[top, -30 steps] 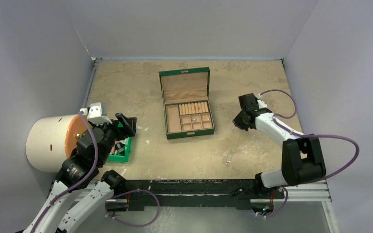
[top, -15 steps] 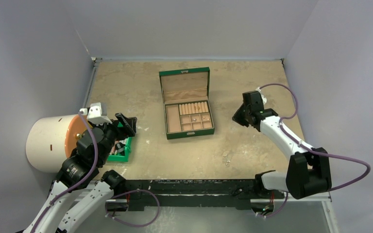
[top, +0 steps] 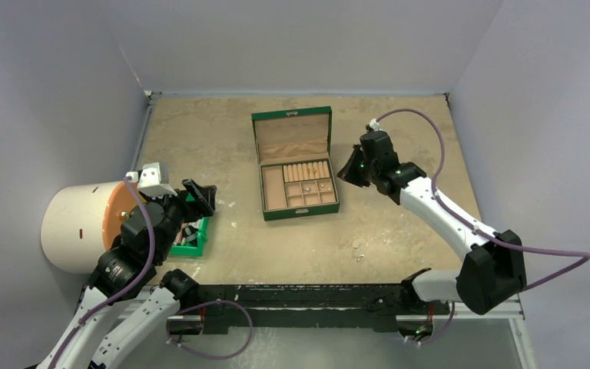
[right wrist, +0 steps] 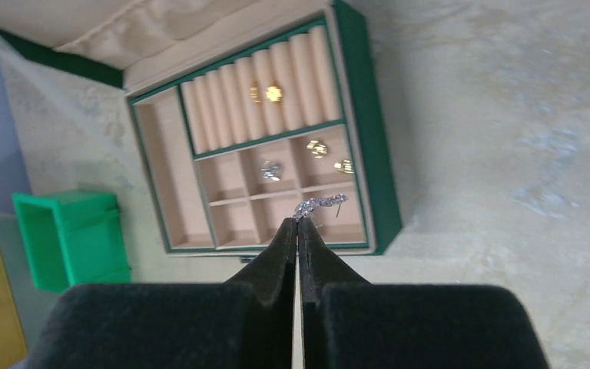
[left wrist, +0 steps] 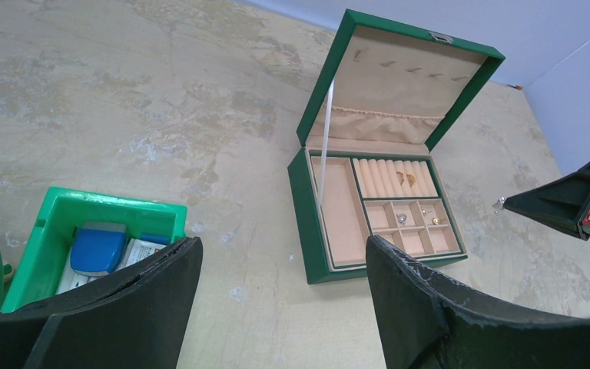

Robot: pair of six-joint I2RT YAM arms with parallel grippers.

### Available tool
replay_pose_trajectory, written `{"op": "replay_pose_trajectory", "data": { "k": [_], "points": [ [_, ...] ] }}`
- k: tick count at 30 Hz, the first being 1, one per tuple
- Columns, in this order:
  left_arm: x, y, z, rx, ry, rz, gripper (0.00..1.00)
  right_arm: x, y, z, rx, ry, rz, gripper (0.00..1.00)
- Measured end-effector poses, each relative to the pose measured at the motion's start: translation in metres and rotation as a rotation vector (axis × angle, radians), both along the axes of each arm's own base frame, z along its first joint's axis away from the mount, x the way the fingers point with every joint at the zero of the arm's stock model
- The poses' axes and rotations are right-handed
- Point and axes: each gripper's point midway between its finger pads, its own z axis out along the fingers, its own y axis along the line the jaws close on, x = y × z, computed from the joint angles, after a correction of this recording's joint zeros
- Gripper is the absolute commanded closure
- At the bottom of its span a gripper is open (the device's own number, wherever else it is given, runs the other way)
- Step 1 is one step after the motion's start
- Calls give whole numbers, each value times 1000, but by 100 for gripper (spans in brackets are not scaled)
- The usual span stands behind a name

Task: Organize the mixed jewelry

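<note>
The green jewelry box (top: 265, 192) stands open at mid-table, lid up. In the right wrist view, its tray (right wrist: 369, 138) holds two gold pieces (right wrist: 274, 94) on the cushion rolls, a silver piece (right wrist: 269, 169) and two gold pieces (right wrist: 316, 147) in small compartments. My right gripper (right wrist: 297, 223) is shut on a short sparkly silver chain piece (right wrist: 319, 204), held above the box's near right compartments. In the top view it (top: 349, 174) hovers at the box's right edge. My left gripper (left wrist: 280, 254) is open and empty, above the table left of the box (left wrist: 299, 215).
A small green plastic bin (top: 193, 237) with dark and blue items sits at the left, under my left gripper (top: 200, 194). A white cylinder with an orange face (top: 77, 223) lies at the far left. Walls close the table's back and sides.
My right arm has swung left and away from me, carrying the silver piece from the open table to the box's right edge. The left arm has not moved.
</note>
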Motion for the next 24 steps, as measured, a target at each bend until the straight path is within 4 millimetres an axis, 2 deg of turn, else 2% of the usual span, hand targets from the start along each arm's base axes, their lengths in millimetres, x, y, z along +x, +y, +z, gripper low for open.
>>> {"op": "replay_pose_trajectory", "data": {
  "k": [4, 14, 18, 24],
  "points": [
    [0, 0, 0, 0, 0, 0, 22, 6, 27, 10, 14, -17, 74, 100],
    [0, 0, 0, -1, -1, 1, 22, 14, 81, -17, -8, 59, 205, 100],
    [0, 1, 1, 0, -3, 5, 22, 14, 94, -27, -15, 84, 235, 100],
    [0, 2, 1, -1, -4, 7, 22, 12, 100, -50, -36, 137, 239, 100]
  ]
}}
